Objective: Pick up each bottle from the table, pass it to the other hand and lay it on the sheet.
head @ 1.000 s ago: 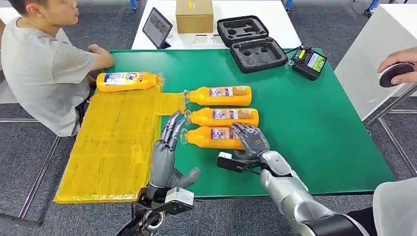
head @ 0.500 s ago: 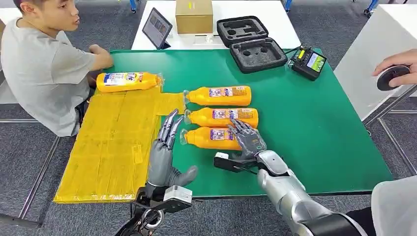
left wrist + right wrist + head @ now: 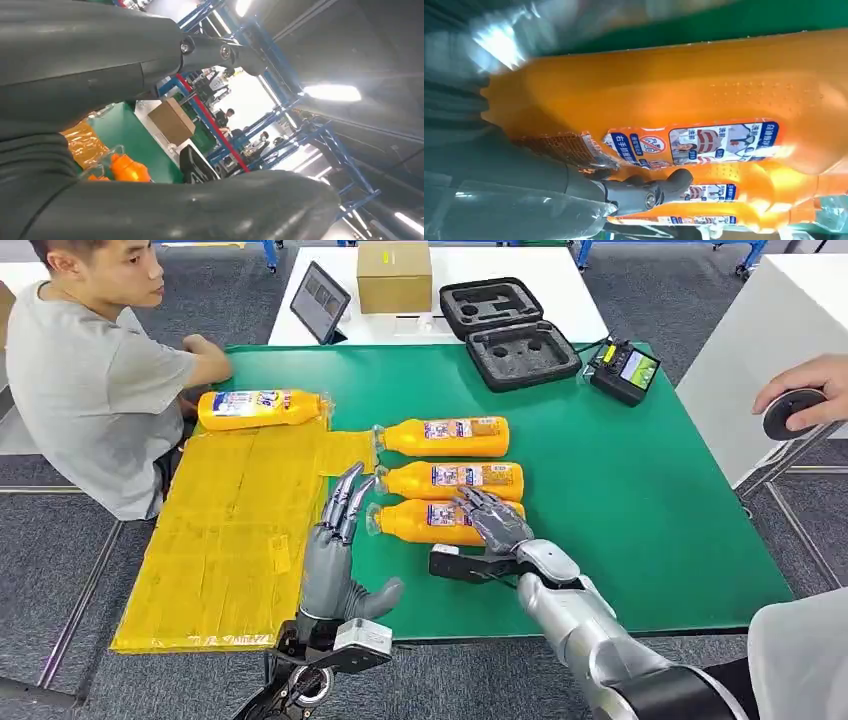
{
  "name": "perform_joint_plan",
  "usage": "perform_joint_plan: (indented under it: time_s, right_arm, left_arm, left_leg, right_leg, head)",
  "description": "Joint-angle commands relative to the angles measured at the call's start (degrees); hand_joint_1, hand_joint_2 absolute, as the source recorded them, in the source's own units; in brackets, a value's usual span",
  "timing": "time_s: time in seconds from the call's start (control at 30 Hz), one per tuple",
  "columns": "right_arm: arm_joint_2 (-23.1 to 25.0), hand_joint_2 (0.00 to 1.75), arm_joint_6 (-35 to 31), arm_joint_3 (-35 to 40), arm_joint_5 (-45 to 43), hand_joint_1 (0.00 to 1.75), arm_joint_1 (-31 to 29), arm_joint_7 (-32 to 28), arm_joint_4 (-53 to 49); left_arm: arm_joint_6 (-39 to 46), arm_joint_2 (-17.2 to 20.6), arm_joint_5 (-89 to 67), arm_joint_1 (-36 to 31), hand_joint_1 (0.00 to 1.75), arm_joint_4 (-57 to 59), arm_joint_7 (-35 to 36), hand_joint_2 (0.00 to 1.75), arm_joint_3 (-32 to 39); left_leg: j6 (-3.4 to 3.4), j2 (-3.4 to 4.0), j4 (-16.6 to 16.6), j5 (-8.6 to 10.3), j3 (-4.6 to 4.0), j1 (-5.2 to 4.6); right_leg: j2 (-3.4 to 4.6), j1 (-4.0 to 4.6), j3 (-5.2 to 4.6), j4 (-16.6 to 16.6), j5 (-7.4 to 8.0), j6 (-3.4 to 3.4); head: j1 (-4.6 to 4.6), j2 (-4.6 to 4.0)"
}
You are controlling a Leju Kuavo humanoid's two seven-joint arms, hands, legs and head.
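Sheet (image 3: 225, 530): yellow, creased, spread over the desk's (image 3: 640, 490) left side down to the near edge. One orange bottle (image 3: 260, 408) lies at its far end, close to the seated person (image 3: 90, 370).

Left robot hand (image 3: 335, 540): released, fingers straight and apart, standing edge-up at the sheet's right border, just beside the cap of the nearest bottle (image 3: 435, 521); unchanged from a second ago.

Bottles on the green desk, mid-desk, three in a row, caps toward the sheet: far bottle (image 3: 445, 436), middle bottle (image 3: 455, 479), nearest bottle. Judged rigid plastic, full and fairly heavy, with glossy shrink-wrap that looks slippery; best taken around the mid-body at the label, leaving the cap end free for the other hand.

Right robot hand (image 3: 495, 522): fingers spread and laid over the nearest bottle's base end, not yet closed around it. Over the last second it has slid leftward and further onto the bottle
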Motion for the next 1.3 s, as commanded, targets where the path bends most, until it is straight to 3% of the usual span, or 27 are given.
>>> perform_joint_plan:
  time_s: [0.03,0.37,0.7,1.23,1.3]
  right_arm:
    - [0.6,1.75,3.1,-0.2,-0.1,0.00,2.5,1.0,4.6]
    - [-0.7,1.75,6.1,0.8,0.8,0.00,2.8,4.3,4.5]
    - [0.1,1.75,9.1,1.8,1.1,0.00,3.4,3.9,3.8]
    - [1.0,1.75,8.2,2.8,-0.4,0.00,6.6,-0.6,0.0]
    - [1.2,1.75,8.9,2.0,-2.6,0.00,7.4,-3.4,-1.2]
  left_arm:
    - [-0.3,1.0,0.1,-1.9,0.00,3.6,0.2,0.00,0.4]
    - [-0.3,1.0,0.5,-2.5,0.00,3.7,0.2,0.00,0.2]
    - [-0.3,0.7,0.3,-3.1,0.00,4.9,0.2,0.00,0.3]
    - [-0.3,0.0,-0.1,-3.4,0.00,6.2,0.2,0.00,-0.3]
    - [-0.3,-0.1,-0.3,-3.4,0.00,6.2,0.2,0.00,-0.4]
  left_leg:
    - [-0.12,-0.18,-0.1,0.03,0.15,0.10]
    - [-0.10,-0.19,-0.1,0.03,0.28,0.09]
    - [-0.09,-0.14,-0.1,0.02,0.36,0.11]
    - [-0.12,-0.01,-0.1,-0.06,0.62,0.13]
    - [-0.12,0.01,-0.1,-0.07,0.64,0.14]
  right_leg:
    - [-0.12,0.10,0.21,-0.1,0.00,-0.11]
    - [-0.18,0.09,0.34,-0.1,-0.01,-0.09]
    - [-0.14,0.10,0.42,-0.1,-0.01,-0.09]
    - [0.05,0.15,0.62,-0.2,-0.02,-0.10]
    - [0.07,0.16,0.63,-0.1,-0.02,-0.09]
  head:
    - [0.00,0.00]
    - [0.00,0.00]
    - [0.00,0.00]
    - [-0.02,0.00]
    - [0.00,0.00]
